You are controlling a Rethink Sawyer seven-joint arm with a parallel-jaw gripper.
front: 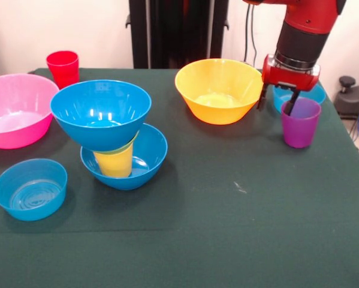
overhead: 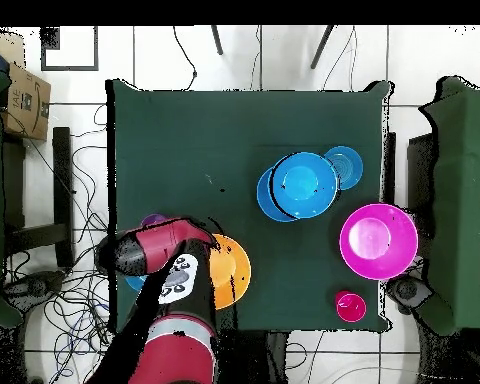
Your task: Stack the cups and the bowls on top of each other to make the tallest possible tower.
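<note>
The tower stands left of centre: a blue bowl base (front: 144, 157), a yellow cup (front: 114, 164) and a blue bowl (front: 100, 113) on top, tilted a little. From overhead its top bowl (overhead: 302, 185) hides all but the base bowl's left side. The purple cup (front: 300, 124) stands upright on the table at the right, a sliver in the overhead view (overhead: 152, 219). My gripper (front: 277, 103) is open at the cup's rim: one finger dips inside the cup, the other hangs outside to its left. The arm (overhead: 164, 250) hides the gripper from overhead.
The yellow-orange bowl (front: 219, 90) (overhead: 234, 272) sits just left of the gripper. One light-blue bowl (front: 316, 95) lies behind the purple cup, another (front: 30, 189) (overhead: 344, 166) at front left. The pink bowl (front: 17, 111) (overhead: 378, 241) and red cup (front: 63, 68) (overhead: 350, 306) are far left.
</note>
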